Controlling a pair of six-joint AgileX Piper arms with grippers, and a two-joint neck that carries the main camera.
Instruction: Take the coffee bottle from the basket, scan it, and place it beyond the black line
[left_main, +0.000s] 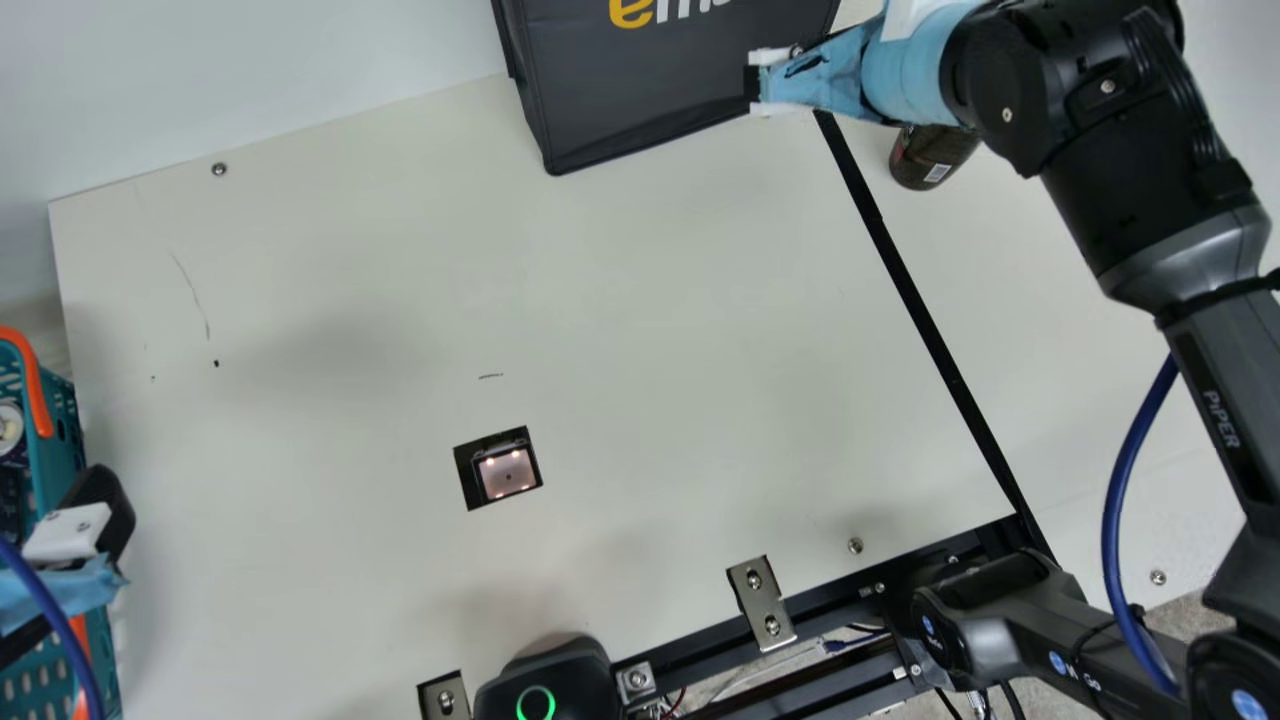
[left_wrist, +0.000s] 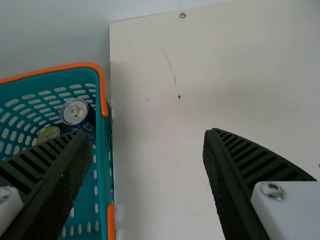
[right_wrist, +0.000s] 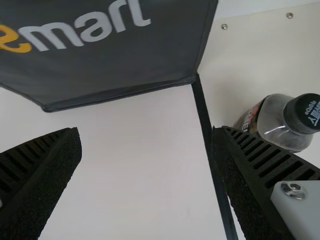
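Cream tabletop (left_main: 650, 300), pale wall behind. Coffee bottle (left_main: 925, 160) stands past the black line (left_main: 915, 290), apprx. upright, just beside the line's far end & partly under R arm (left_main: 1130, 180); that's the goal side, so placement looks done. Whether scan registered: can't tell. R gripper (right_wrist: 146, 135) has its fingers well apart, nothing between; bottle sits outside the gap, prob. so the grip can back off w/o knocking it. Nearby, dark bag (left_main: 660, 80) meets the line's far end; R gripper hangs close by, so next move prob. wants care re: bag + bottle both. Mid-table, scanner window (left_main: 507, 472) is lit, set flush, presumably so labels can be shown from above. Left side: teal basket (left_wrist: 103, 165) w/ a silver-topped can (left_wrist: 75, 111) & a gold-topped one (left_wrist: 48, 133). L gripper (left_wrist: 147, 137) is spread too, holding nothing, one finger over basket, other over table; likely parked near stock, no job left.
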